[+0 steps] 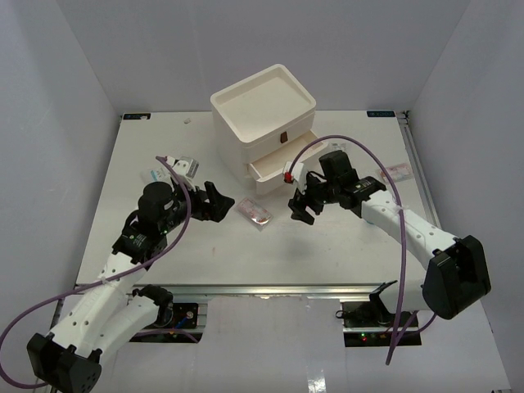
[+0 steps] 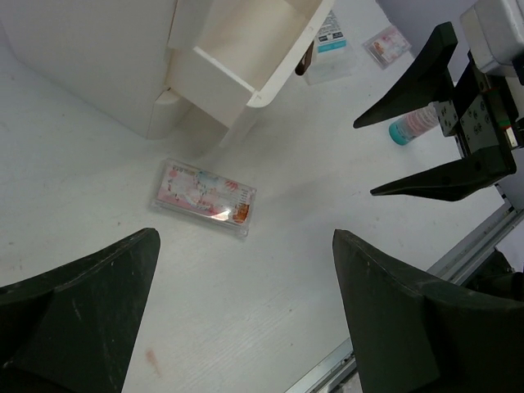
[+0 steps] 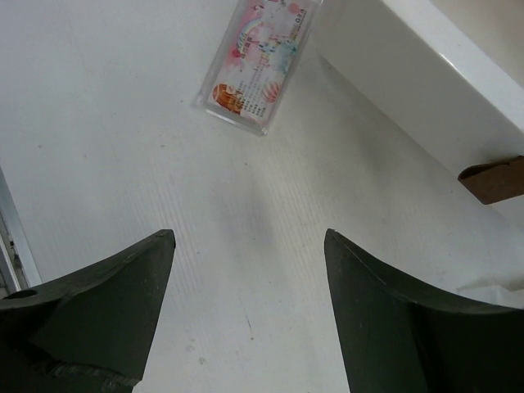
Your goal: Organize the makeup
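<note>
The flat clear case with pink inside lies on the table in front of the cream drawer box. It also shows in the left wrist view and in the right wrist view. My left gripper is open and empty just left of the case. My right gripper is open and empty just right of it. A small bottle with a teal end lies behind the right gripper. Clear packets lie beyond the drawer. The tan sponges are out of view.
The box's bottom drawer is pulled open and looks empty; its brown handle faces front. More packets lie at far left and far right. White walls enclose the table.
</note>
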